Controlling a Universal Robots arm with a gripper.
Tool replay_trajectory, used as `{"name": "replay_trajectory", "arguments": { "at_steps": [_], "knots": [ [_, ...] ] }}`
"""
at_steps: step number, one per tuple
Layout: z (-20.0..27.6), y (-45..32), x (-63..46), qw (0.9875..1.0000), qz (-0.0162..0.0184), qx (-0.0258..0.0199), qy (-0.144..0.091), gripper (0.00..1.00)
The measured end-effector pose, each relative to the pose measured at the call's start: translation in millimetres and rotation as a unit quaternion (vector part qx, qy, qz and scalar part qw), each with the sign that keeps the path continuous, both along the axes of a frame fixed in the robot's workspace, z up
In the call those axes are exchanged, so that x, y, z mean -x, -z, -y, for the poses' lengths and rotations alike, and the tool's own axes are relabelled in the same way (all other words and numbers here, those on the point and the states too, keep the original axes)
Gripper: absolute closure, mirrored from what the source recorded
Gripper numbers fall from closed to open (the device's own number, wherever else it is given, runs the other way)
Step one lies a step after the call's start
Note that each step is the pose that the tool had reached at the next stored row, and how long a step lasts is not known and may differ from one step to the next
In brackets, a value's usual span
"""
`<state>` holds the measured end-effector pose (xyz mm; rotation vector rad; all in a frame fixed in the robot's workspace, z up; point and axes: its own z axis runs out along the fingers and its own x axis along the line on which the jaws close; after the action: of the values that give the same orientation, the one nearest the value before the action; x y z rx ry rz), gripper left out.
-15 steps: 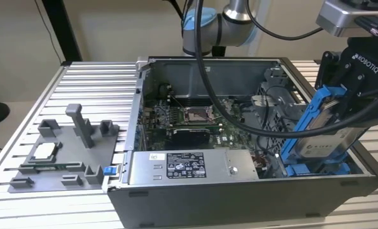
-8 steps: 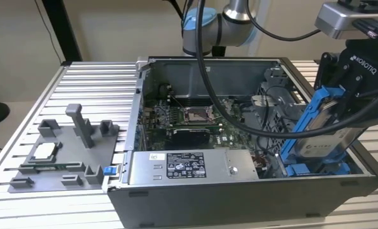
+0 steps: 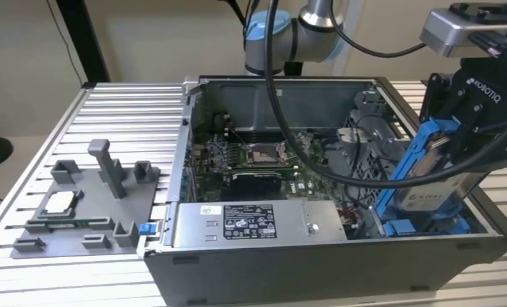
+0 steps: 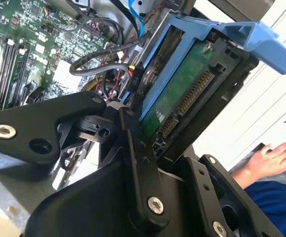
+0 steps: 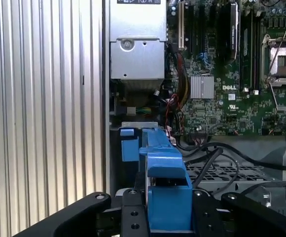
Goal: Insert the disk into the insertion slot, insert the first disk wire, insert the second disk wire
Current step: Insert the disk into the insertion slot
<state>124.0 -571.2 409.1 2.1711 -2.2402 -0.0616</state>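
Grips the silver-grey rectangular disk [image 3: 431,192], framed in bright blue plastic, with the black claw [image 3: 463,137], closed narrow on it near the upper end. Holds it tilted inside the open grey metal computer case [image 3: 322,262], at the exterior view's right, lower end down among the bright blue rails of the grey metal insertion slot [image 3: 404,228], upper end leaning up and out. Cannot tell whether that lower end touches the rails or hangs just above them. Shows the green circuit-board underside [image 4: 182,94] and its connector row in the second wrist view, with no wire plugged in there. Looks down along the blue carrier [image 5: 162,163] in the first wrist view, with the boxy grey power supply [image 5: 138,44] and the green motherboard [image 5: 222,98] beyond. Catches a person's hand [image 4: 276,152] and blue sleeve [image 4: 273,202] off to one side, apart from the case. Reads as step one, disk insertion, under way and not finished. Calls, by judgement, for levelling the carrier square to the rails before any push home; otherwise risks jamming a corner.
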Motion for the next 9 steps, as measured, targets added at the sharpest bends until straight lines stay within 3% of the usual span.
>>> {"name": "replay_trajectory", "arguments": {
  "at_steps": [9],
  "knots": [
    [-0.7,14.8,-1.0,1.0000,0.0000,0.0000,-0.001,1.00]
  ]
}}
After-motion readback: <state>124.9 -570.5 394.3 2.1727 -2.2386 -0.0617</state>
